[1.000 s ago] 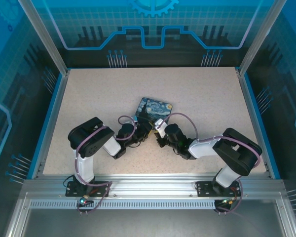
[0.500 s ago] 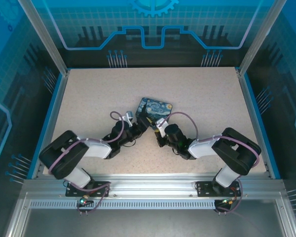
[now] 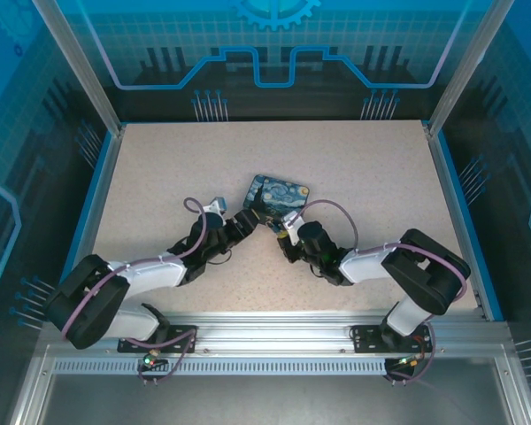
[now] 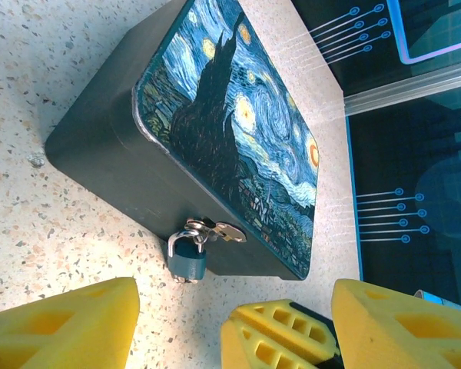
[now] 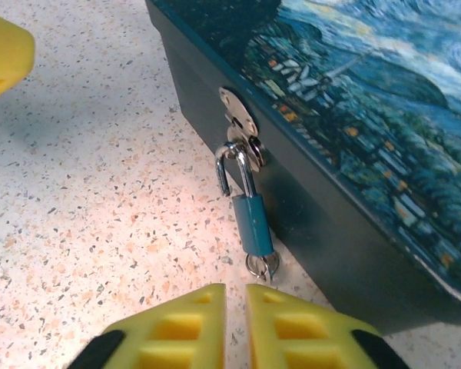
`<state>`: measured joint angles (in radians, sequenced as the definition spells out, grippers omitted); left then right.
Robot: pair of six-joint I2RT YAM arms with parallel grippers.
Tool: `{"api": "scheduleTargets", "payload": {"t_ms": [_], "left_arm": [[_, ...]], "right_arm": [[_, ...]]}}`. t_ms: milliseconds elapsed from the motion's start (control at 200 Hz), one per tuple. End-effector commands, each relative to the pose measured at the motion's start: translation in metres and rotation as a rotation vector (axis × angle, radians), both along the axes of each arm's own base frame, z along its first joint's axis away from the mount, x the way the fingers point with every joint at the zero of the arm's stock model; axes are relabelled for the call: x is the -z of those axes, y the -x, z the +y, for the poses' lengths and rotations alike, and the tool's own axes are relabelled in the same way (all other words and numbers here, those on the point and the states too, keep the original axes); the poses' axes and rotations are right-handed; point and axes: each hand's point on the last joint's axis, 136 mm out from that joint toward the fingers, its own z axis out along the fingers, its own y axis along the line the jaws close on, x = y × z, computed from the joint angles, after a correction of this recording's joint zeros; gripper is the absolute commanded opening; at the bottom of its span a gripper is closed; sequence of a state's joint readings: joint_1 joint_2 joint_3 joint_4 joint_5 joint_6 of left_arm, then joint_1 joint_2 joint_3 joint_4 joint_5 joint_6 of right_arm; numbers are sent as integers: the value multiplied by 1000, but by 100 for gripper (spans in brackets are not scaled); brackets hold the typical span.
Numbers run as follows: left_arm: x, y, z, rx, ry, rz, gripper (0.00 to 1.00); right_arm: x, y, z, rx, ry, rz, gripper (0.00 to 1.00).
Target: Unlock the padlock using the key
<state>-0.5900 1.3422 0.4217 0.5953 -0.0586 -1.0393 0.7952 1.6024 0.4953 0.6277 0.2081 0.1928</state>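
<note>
At the tin's (image 3: 277, 197) front, my left fingers (image 4: 69, 319) have drawn back up and left from the hanging padlock (image 4: 188, 257), gaping empty, while my right fingers (image 5: 177, 330) sit nearly shut, empty, just below the key (image 5: 261, 267) in its base.

Left arm (image 3: 146, 273): elbow out to the side, forearm stretched long toward the tin (image 3: 279, 197) from its near-left.
Left tool (image 3: 246, 220): at the tin's near-left corner, fingers (image 4: 69, 315) spread wide apart.
Right arm (image 3: 372, 263): elbow out wide, forearm reaching in from the tin's near-right.
Right tool (image 5: 235, 296): low beside the tin's near wall, fingertips almost touching.
</note>
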Motion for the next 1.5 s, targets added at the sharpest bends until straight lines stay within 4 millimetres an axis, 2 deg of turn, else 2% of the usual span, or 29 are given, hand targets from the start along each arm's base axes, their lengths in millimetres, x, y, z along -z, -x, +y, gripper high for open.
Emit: {"api": "scheduleTargets", "payload": {"t_ms": [0,120,285,530,1000,1496], "left_arm": [[4,2,-1,36,-40,-14,69],[0,2,-3,69,-72,-41,69],[-1,4,0,96,-118,-39,70],[-1,7,9,93,-131,-36,71],[0,6,6,101,-94,-30,72],[1,7,5,110,-96,-26,73]], "right_arm": [[-7,6,0,-21,-32,30,26],[-11,6,0,-12,-83,113,35],[-13,0,-2,5,-205,261,38],[0,-5,2,14,-193,317,44],[18,-24,3,82,-142,328,46],[29,-34,22,52,-201,327,40]]}}
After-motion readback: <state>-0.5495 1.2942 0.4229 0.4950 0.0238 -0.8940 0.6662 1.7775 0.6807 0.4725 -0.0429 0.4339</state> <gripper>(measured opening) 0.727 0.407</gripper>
